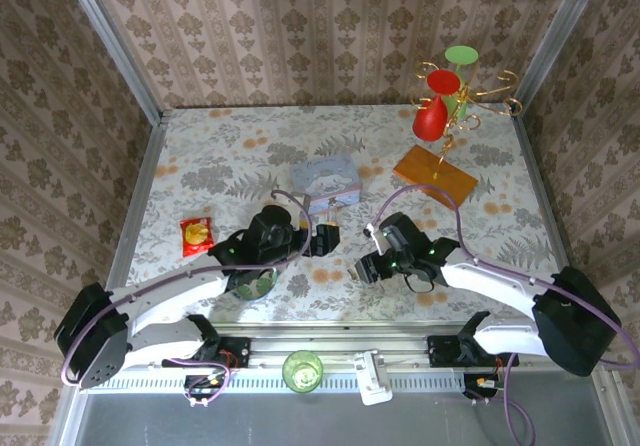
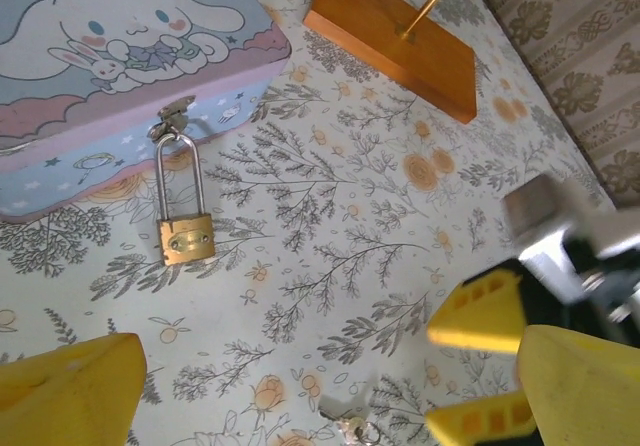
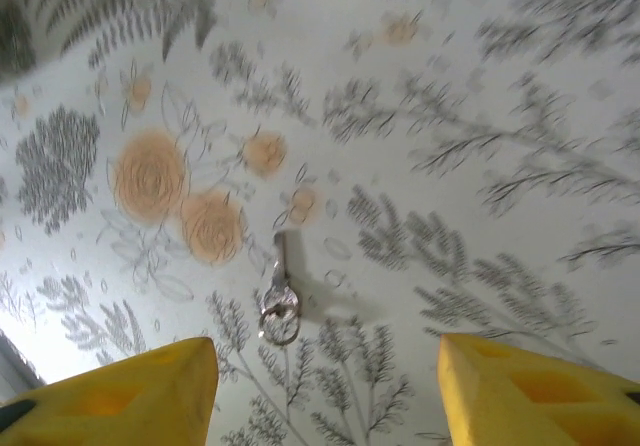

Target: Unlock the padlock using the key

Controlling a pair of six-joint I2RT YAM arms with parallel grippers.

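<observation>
The small brass padlock (image 2: 186, 238) lies flat on the flowered tablecloth. Its thin silvery shackle runs through the hasp of the pale blue cartoon tin (image 2: 120, 56). The little silver key (image 3: 279, 284), on a ring, lies on the cloth to the right of the padlock; it also appears as the key (image 2: 355, 429) at the bottom of the left wrist view. My right gripper (image 3: 325, 391) hovers just over the key, its yellow fingers (image 2: 480, 311) apart on either side and touching nothing. My left gripper (image 2: 325, 391) is open above the cloth between padlock and key.
A wooden base (image 1: 434, 174) with a gold stand carrying red and green cups stands at the back right. A red-and-yellow snack packet (image 1: 196, 234) lies at the left. A green cup (image 1: 302, 369) sits at the near rail. The tin (image 1: 325, 181) is mid-table.
</observation>
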